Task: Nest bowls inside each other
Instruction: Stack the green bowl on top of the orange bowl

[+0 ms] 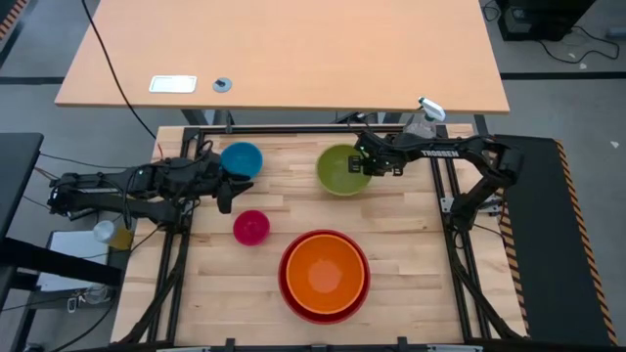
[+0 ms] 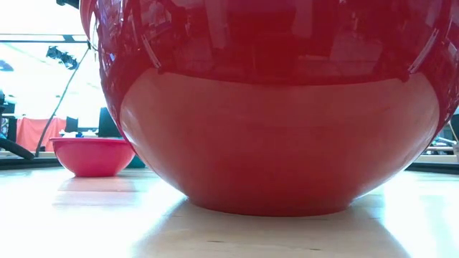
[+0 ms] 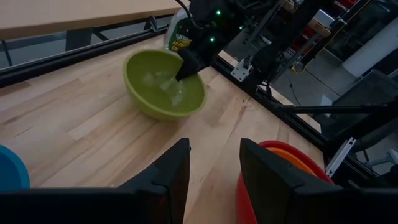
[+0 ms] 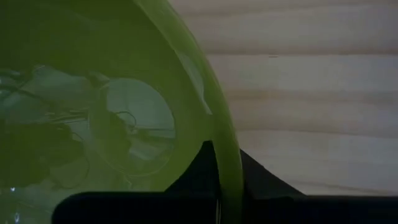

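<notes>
A green bowl (image 1: 339,170) stands at the table's far middle, with my right gripper (image 1: 365,162) shut on its right rim. Left of it stands a blue bowl (image 1: 242,157), and nearer a small pink bowl (image 1: 251,227) (image 2: 93,155). An orange bowl (image 1: 325,272) sits nested in a big red bowl (image 1: 290,293) (image 2: 272,107) at the near middle. My left gripper (image 1: 227,196) (image 3: 214,174) hangs open beside the blue bowl, nothing between its fingers. My right gripper pinches the green bowl's rim (image 4: 227,163) on its right side, one finger (image 4: 200,169) inside the bowl and one (image 4: 262,179) outside. The fingers come steeply from above, slanting in from the table's right. The bowl stands upright with its base on the table.
A light wooden desk (image 1: 284,49) stands beyond the far edge. A spray bottle (image 1: 427,112) is at the far right corner, and a bottle (image 1: 110,233) stands off the left edge. Bare wood lies between the green bowl and the red one.
</notes>
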`<state>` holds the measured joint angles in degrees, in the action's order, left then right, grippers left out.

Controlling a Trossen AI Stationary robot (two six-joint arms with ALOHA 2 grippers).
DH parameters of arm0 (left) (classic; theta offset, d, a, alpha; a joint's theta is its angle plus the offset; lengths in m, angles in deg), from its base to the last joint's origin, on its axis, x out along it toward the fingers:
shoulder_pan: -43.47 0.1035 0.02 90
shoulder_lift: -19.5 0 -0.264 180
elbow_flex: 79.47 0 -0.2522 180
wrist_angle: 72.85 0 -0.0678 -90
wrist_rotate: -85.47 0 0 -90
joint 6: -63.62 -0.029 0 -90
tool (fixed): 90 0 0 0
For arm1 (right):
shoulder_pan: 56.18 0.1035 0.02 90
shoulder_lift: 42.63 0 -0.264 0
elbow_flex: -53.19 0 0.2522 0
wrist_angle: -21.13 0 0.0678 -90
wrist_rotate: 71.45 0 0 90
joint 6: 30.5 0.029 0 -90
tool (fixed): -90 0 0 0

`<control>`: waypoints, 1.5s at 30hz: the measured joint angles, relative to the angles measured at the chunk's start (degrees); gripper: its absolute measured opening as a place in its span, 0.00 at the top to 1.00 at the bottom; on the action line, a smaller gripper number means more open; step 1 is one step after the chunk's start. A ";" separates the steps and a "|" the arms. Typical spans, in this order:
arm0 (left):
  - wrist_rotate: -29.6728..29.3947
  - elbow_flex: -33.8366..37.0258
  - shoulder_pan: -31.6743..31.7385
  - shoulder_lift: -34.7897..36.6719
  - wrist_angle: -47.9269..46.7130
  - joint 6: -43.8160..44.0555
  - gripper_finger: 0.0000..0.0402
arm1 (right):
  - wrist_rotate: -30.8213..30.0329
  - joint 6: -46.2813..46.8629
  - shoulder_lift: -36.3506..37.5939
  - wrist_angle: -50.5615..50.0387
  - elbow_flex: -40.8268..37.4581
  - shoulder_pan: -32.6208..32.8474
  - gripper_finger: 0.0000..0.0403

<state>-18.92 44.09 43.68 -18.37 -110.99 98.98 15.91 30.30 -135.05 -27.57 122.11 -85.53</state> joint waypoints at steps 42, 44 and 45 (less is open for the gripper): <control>-2.03 0.00 0.00 0.00 -2.06 0.02 0.64 | 7.85 -21.82 -0.20 -10.08 25.83 22.38 0.95; -2.03 0.00 0.00 0.00 -2.06 0.00 0.64 | 6.66 -19.82 -0.20 -10.31 25.83 24.60 0.95; -2.03 0.00 0.00 0.00 -2.05 0.00 0.64 | 5.99 -18.71 -0.20 -10.41 25.83 25.64 0.95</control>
<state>-20.96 44.09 43.68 -18.37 -113.05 98.98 21.90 11.59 -135.25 -37.97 147.95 -59.88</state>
